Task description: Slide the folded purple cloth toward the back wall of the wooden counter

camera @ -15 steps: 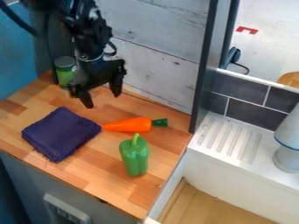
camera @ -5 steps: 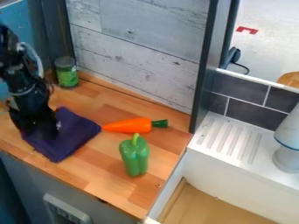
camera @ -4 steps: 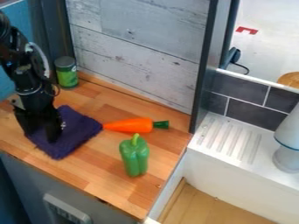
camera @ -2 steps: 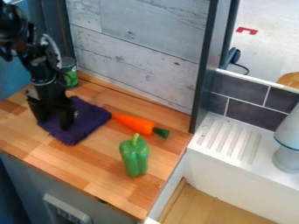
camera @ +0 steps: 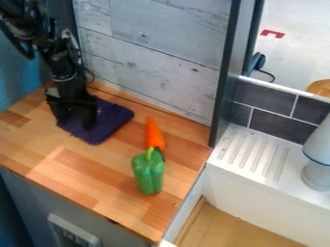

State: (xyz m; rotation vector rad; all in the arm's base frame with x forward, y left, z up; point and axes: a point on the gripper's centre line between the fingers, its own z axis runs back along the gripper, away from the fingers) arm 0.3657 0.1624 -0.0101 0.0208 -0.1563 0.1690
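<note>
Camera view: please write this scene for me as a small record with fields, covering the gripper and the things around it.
Gripper: black gripper, at the far left of the counter, fingers apart and down at the cloth
Nearest thing: dark purple cloth, flat on the wooden counter
Carrot: orange carrot, right of the cloth in the picture, narrow tip towards the wall, green end partly hidden by the pepper
Pepper: green pepper, stem end at the carrot; contact cannot be told
Beyond the dark upright panel: white ridged ledge

The arm (camera: pixel 63 65) slants from upper left, pincer (camera: pixel 75 124) downward, fingers (camera: pixel 88 116) apart.
</note>
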